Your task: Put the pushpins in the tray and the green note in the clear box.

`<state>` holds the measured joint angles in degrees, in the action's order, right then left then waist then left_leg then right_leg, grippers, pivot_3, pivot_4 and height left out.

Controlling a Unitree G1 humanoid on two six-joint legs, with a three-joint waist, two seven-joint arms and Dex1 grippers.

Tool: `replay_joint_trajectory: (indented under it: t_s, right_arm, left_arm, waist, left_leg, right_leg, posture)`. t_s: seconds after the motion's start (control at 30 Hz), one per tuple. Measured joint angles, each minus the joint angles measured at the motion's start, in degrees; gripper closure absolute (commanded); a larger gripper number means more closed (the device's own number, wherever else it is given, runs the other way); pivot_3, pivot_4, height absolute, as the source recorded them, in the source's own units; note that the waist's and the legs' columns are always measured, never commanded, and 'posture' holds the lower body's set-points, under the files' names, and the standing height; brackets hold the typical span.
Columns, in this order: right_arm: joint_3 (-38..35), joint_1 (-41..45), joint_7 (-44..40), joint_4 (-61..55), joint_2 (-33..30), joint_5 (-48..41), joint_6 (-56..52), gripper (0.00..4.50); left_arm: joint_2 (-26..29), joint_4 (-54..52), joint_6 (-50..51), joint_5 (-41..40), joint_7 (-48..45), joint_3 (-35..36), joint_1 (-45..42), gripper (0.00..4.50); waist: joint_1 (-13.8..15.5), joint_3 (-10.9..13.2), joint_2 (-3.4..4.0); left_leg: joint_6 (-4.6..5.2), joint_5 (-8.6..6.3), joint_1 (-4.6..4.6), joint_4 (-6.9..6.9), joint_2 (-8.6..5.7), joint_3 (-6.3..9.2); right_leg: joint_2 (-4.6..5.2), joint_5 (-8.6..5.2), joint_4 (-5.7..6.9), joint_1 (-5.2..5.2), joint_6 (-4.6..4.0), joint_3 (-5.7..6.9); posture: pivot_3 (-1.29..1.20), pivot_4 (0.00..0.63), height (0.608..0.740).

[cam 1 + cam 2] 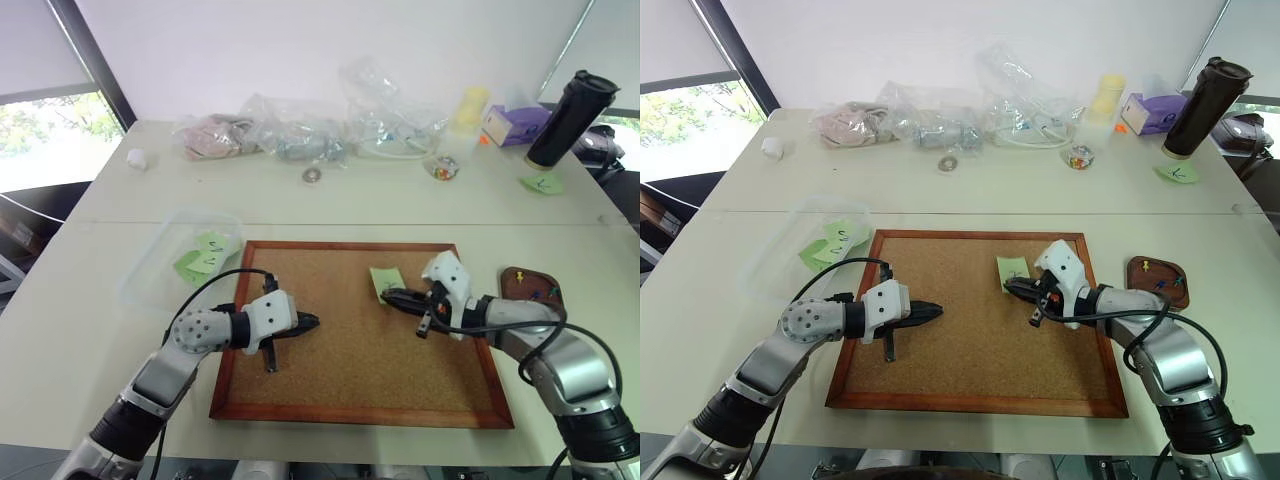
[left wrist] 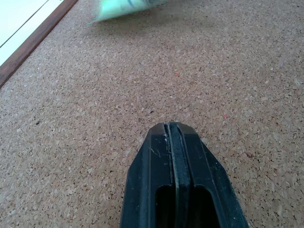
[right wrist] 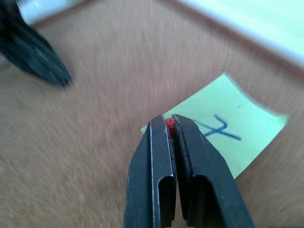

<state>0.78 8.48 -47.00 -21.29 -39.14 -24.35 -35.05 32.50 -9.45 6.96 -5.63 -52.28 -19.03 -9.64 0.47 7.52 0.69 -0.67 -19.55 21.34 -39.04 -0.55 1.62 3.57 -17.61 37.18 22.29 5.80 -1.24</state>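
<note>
Red pushpin pinched tight between fingers of right gripper, just above green note. Green note hangs from pushpin over cork board, near board's far edge. Tray sits just beside board's right edge, small pins inside. Clear box sits off board's left far corner, green notes inside. Left gripper over board's left part, fingers pressed together, holding nothing.

left gripper: closed, empty | right gripper: clamped, apparently on something red
</note>
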Motion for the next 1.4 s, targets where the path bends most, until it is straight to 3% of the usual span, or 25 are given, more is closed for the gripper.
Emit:
replay_joint_trajectory:
  t_s: [0.3,0.47,0.5,0.57,0.6,0.63,0.77,0.8,1.0,1.37,1.4]
  right_arm:
    - [-0.6,0.0,-0.2,-5.7,-1.4,-2.5,-2.7,4.48]
    - [-0.6,0.1,-0.6,-8.5,-2.6,-4.1,-4.1,4.48]
    - [-0.6,0.4,-0.7,-9.0,-2.8,-4.1,-4.2,4.50]
    - [-0.6,1.1,-1.1,-9.7,-3.2,-4.2,-4.3,4.50]
    - [-0.6,1.5,-1.2,-10.0,-3.3,-4.3,-4.3,4.50]
    - [-0.6,1.7,-1.3,-10.1,-3.3,-4.6,-4.3,4.50]
    - [-0.2,2.7,-1.7,-10.6,-4.5,-4.6,-4.3,4.50]
    - [-0.2,3.2,-1.7,-11.1,-4.7,-4.6,-4.3,4.50]
    - [0.1,4.2,-1.9,-12.3,-5.0,-5.2,-4.4,4.50]
    - [1.3,6.3,-2.5,-13.0,-6.6,-4.5,-3.7,4.50]
    - [1.5,6.5,-2.5,-13.2,-6.7,-4.4,-3.7,4.50]
  left_arm:
    - [-0.3,0.3,0.3,-0.4,-0.2,0.4,-0.5,4.50]
    - [-2.0,0.6,9.1,-7.7,-1.7,3.2,-1.9,4.50]
    - [-2.4,0.6,11.5,-9.2,-1.9,3.9,-2.4,3.80]
    - [-3.6,0.9,16.6,-12.5,-1.6,5.7,-4.6,3.01]
    - [-4.2,0.6,18.7,-14.2,-1.4,6.8,-5.9,2.30]
    - [-4.4,0.2,19.9,-15.3,-1.3,7.3,-6.7,2.12]
    - [-7.6,-0.7,26.7,-21.1,0.6,10.2,-9.4,0.22]
    - [-9.6,-0.7,29.7,-23.7,2.0,11.7,-10.4,0.07]
    - [-15.2,-0.4,42.5,-35.3,8.8,19.0,-16.0,0.07]
    - [-22.0,4.7,52.6,-43.8,17.6,23.5,-18.1,0.07]
    - [-22.2,5.0,52.8,-43.8,18.0,23.6,-18.2,0.30]
  waist:
    - [0.0,0.0,-0.02]
    - [0.1,0.1,-0.10]
    - [0.0,0.1,-0.12]
    - [0.0,0.3,-0.34]
    - [0.0,0.4,-0.46]
    - [0.0,0.4,-0.52]
    - [0.0,0.5,-0.57]
    - [0.0,0.5,-0.60]
    - [-0.2,0.5,-0.68]
    - [-0.1,0.5,-0.71]
    - [-0.1,0.5,-0.71]
  left_leg:
    - [0.00,0.00,0.00,0.00,0.00,0.01]
    - [0.00,0.00,0.03,-0.03,0.00,0.02]
    - [0.00,0.00,0.05,-0.04,0.00,0.02]
    - [0.00,0.01,0.09,-0.06,0.00,0.04]
    - [-0.01,0.01,0.10,-0.06,0.00,0.05]
    - [-0.01,0.01,0.11,-0.06,0.00,0.06]
    - [-0.27,0.15,0.18,-0.06,-0.01,0.05]
    - [-0.28,0.16,0.18,-0.06,-0.01,0.05]
    - [-0.31,0.17,0.16,-0.06,-0.01,0.06]
    - [-0.44,0.25,0.16,-0.07,-0.01,0.08]
    - [-0.45,0.25,0.17,-0.07,-0.01,0.08]
  right_leg:
    - [0.00,0.00,0.00,0.00,0.00,0.00]
    - [0.00,0.00,0.00,0.02,0.00,0.01]
    - [0.00,0.00,0.01,0.03,0.00,0.01]
    - [-0.02,0.00,0.02,0.08,0.00,0.04]
    - [-0.02,0.00,0.03,0.09,0.00,0.05]
    - [-0.02,0.00,0.03,0.09,0.00,0.05]
    - [-0.01,0.00,0.02,0.17,0.00,0.05]
    - [-0.01,0.00,0.02,0.17,0.00,0.06]
    - [-0.02,0.00,0.03,0.16,0.01,0.07]
    - [-0.03,0.01,0.03,0.17,0.01,0.08]
    - [-0.03,0.01,0.03,0.17,0.01,0.07]
  posture:
    - [0.00,0.150,0.740]
    - [0.00,0.150,0.740]
    - [0.00,0.150,0.740]
    - [0.00,0.150,0.740]
    - [0.00,0.150,0.740]
    - [0.00,0.150,0.740]
    - [0.00,0.150,0.740]
    - [0.00,0.150,0.740]
    - [0.00,0.150,0.740]
    - [0.00,0.150,0.740]
    - [0.00,0.150,0.740]
